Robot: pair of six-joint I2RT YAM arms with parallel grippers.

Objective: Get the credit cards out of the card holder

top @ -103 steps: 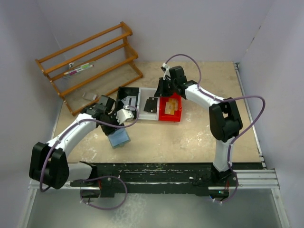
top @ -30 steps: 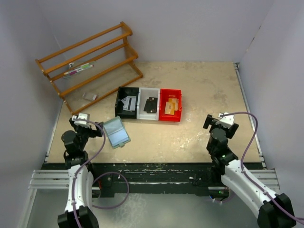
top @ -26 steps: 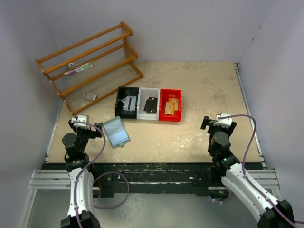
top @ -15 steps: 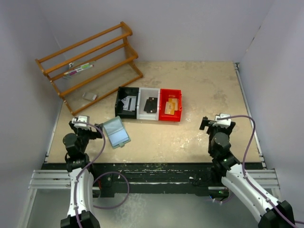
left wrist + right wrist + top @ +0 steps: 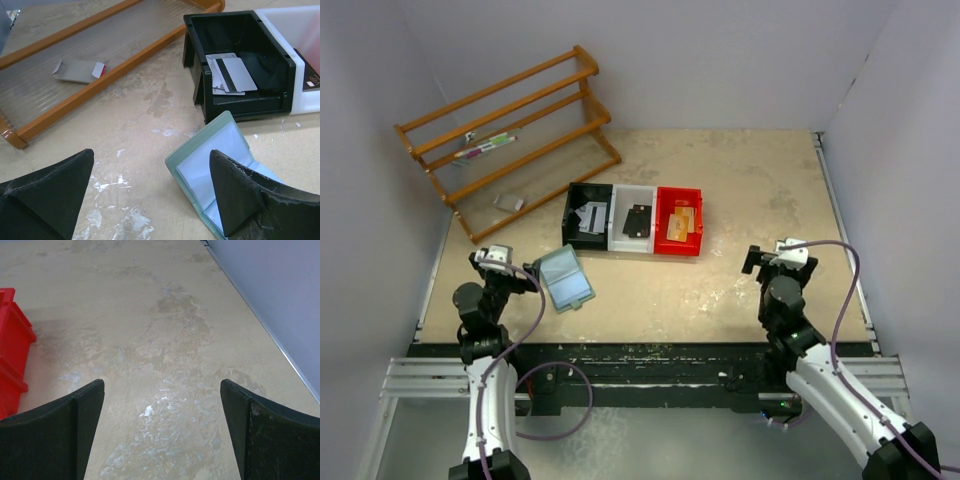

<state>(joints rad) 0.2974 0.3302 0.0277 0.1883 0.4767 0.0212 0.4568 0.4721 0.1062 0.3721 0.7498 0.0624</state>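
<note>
The card holder (image 5: pixel 565 279) lay open on the counter (image 5: pixel 750 190) just beside the black bin (image 5: pixel 240 102), the left claw (image 5: pixel 151 165) spread wide and empty next to it. The credit cards (image 5: pixel 235 75) sat in the bins — silvery in the black, black in the white bin (image 5: pixel 632 188), orange-gold in the red bin (image 5: pixel 680 250) — while the right claw (image 5: pixel 162 385) hung spread, empty, well apart.

Left gripper (image 5: pixel 150 162), right gripper (image 5: pixel 161 390) spread wide (arms folded)
</note>
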